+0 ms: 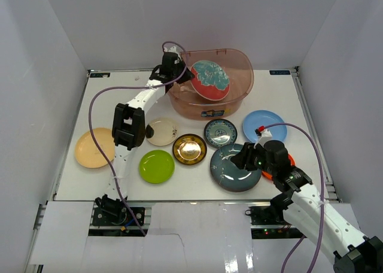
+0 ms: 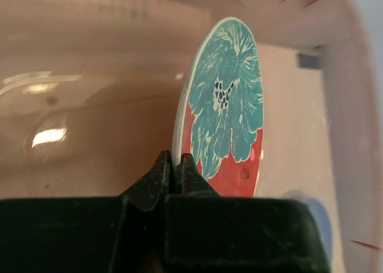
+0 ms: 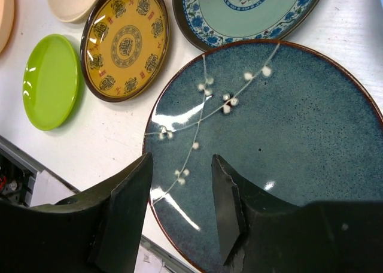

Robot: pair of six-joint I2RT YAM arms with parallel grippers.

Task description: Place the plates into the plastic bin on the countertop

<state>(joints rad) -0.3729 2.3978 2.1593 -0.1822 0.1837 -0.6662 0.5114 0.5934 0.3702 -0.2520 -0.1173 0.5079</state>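
Red-teal plate (image 2: 224, 105) clamped upright in your left tool (image 2: 175, 165) inside plastic bin (image 1: 239, 60) | right tool (image 3: 179, 171) apart above dark teal plate (image 3: 287, 135) | risk: dropped edge-on (thin grip), it may bounce.

This is looking like a robotics lab's test cell, not a kitchen: plain white walls (image 1: 36, 45) are boxing in a white bench (image 1: 281, 99), two black-and-white arms (image 1: 128, 126) are standing bolted at its near edge, purple cables (image 1: 90, 112) are looping off them, bare circuit boards (image 1: 114, 212) and a metal rail (image 1: 42, 216) are showing under the front lip, and mismatched plates (image 1: 157, 166) are lying out side by side.
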